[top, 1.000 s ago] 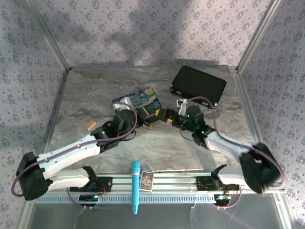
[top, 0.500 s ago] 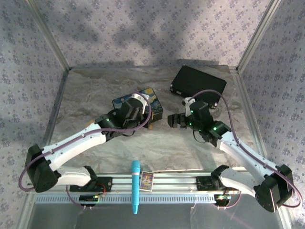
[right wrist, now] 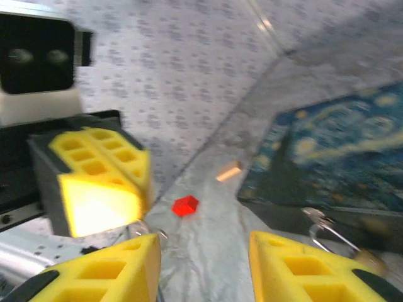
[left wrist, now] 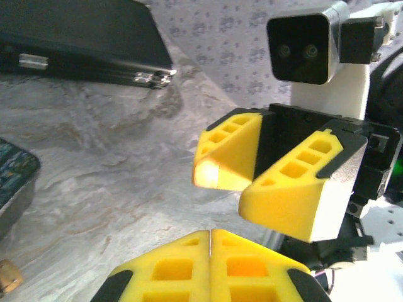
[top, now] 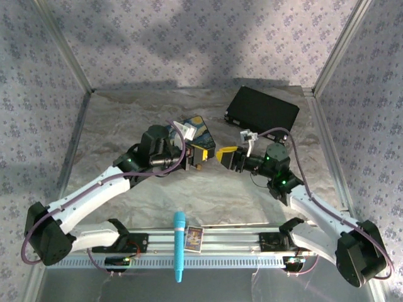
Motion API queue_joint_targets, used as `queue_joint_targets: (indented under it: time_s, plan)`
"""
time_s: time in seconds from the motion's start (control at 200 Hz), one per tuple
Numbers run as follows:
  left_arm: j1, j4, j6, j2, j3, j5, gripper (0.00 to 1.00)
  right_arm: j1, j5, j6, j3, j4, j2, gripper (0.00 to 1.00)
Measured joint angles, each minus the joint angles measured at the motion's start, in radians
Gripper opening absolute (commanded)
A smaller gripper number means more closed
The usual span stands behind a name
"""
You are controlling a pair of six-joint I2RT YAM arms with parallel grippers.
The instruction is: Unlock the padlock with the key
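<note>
Looking down from the top cam, the two arms meet nose to nose mid-table. The left gripper [top: 201,155] and right gripper [top: 221,155] point at each other, just apart, right in front of the blue starry tin [top: 196,128].

The left one's yellow pads [left wrist: 189,264] are pressed flat together in its wrist view, so it's clamped closed. The right one's fingers [right wrist: 110,274] are only partly apart.

The padlock [right wrist: 360,253] lies on the crinkly table cover [top: 126,126] just by the tin's edge, thin shackle sticking out. In the right wrist view it's close to that gripper's finger, pretty blurry tbh.

The key I can't pick out for sure. There's a faint silvery loop [right wrist: 157,234] at the left gripper's tips, too fuzzy to call.

A small red bit [right wrist: 184,205] sits on the table past it. The black case [top: 262,111] is at the back, right of centre.
</note>
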Motion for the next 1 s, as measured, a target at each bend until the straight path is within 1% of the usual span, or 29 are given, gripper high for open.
queue_joint_targets:
  time_s: [0.065,0.115,0.14,0.15,0.195,0.22,0.31,0.35,0.455,0.62,0.725,0.775,0.835,0.91,0.935,0.95,1.0]
  plan:
    - [0.011,0.018,-0.004,-0.008,-0.011,0.024,0.0,0.01,-0.039,0.019,0.0,0.076,0.021,0.37]
    - [0.021,0.033,-0.012,-0.015,-0.023,0.036,0.0,0.017,-0.063,0.036,0.0,0.119,0.033,0.28]
    - [0.026,0.042,-0.019,-0.019,-0.029,0.044,0.0,0.021,-0.072,0.037,0.0,0.137,0.038,0.2]
    - [0.029,0.046,-0.02,-0.021,-0.032,0.046,0.0,0.022,-0.076,0.042,0.0,0.142,0.04,0.19]
    - [0.035,0.062,-0.029,-0.024,-0.042,0.056,0.0,0.029,-0.087,0.045,0.0,0.166,0.049,0.19]
    - [0.037,0.071,-0.033,-0.025,-0.046,0.06,0.0,0.034,-0.093,0.051,0.0,0.179,0.055,0.2]
    - [0.04,0.092,-0.052,-0.025,-0.055,0.069,0.0,0.048,-0.114,0.06,0.001,0.216,0.084,0.31]
    - [0.04,0.1,-0.058,-0.026,-0.057,0.071,0.0,0.054,-0.121,0.061,0.002,0.226,0.096,0.34]
    - [0.04,0.133,-0.075,-0.027,-0.063,0.075,0.0,0.067,-0.136,0.069,0.005,0.244,0.126,0.34]
    - [0.04,0.173,-0.102,-0.027,-0.067,0.096,0.0,0.084,-0.139,0.078,0.011,0.285,0.16,0.27]
    - [0.04,0.181,-0.108,-0.027,-0.067,0.107,0.0,0.088,-0.138,0.09,0.013,0.322,0.18,0.26]
    - [0.04,0.181,-0.108,-0.027,-0.067,0.111,0.0,0.088,-0.138,0.095,0.013,0.335,0.183,0.22]
    - [0.04,0.182,-0.108,-0.027,-0.068,0.113,0.0,0.087,-0.137,0.1,0.013,0.345,0.182,0.14]
    - [0.04,0.188,-0.109,-0.027,-0.068,0.117,0.0,0.084,-0.135,0.107,0.013,0.355,0.182,0.11]
    - [0.04,0.191,-0.109,-0.027,-0.068,0.117,0.0,0.084,-0.134,0.108,0.013,0.356,0.182,0.1]
    - [0.04,0.192,-0.109,-0.027,-0.068,0.118,0.0,0.083,-0.135,0.108,0.013,0.357,0.182,0.07]
    - [0.04,0.192,-0.109,-0.027,-0.068,0.117,0.0,0.082,-0.135,0.111,0.013,0.357,0.182,0.04]
